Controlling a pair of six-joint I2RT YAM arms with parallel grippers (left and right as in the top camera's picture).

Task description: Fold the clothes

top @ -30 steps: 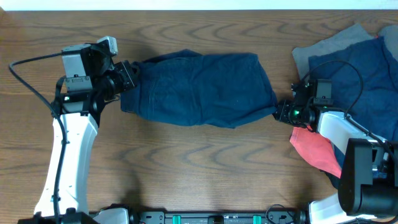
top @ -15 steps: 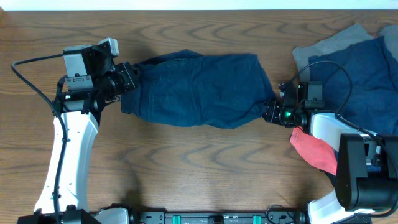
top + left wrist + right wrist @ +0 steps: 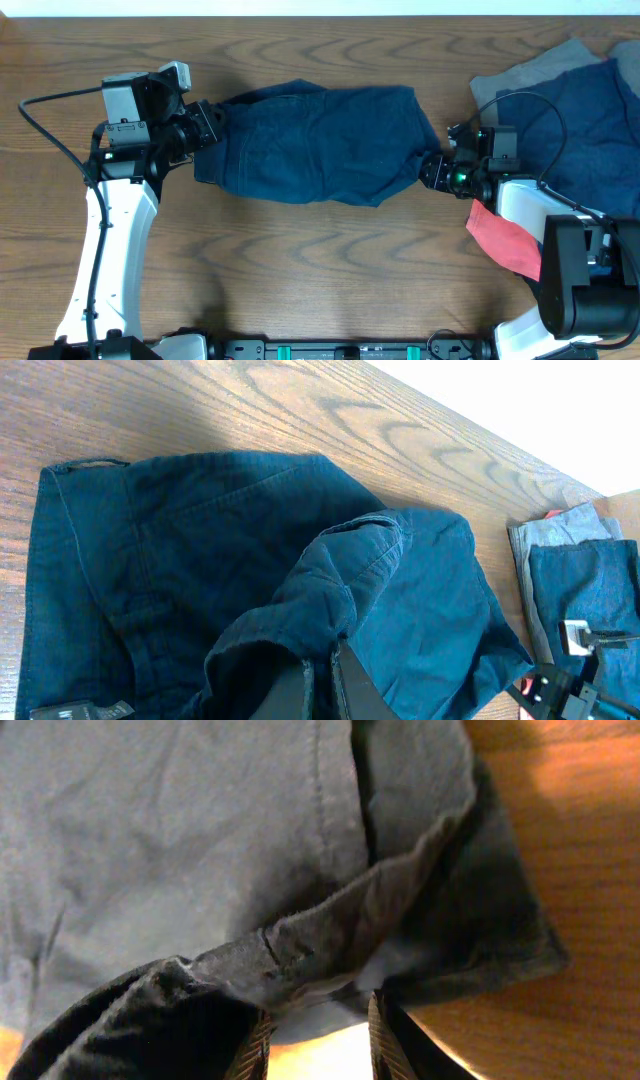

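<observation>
Left fingers clamp and right fingers are closing on opposite ends of the navy shorts; recommend lifting evenly, cloth taut

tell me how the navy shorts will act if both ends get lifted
Likely floppy: the shorts are wrinkled and bunch up at the left pincer. Probably the middle would sag between grips. Seems light: a thin edge folds up at the right pincer.
</observation>
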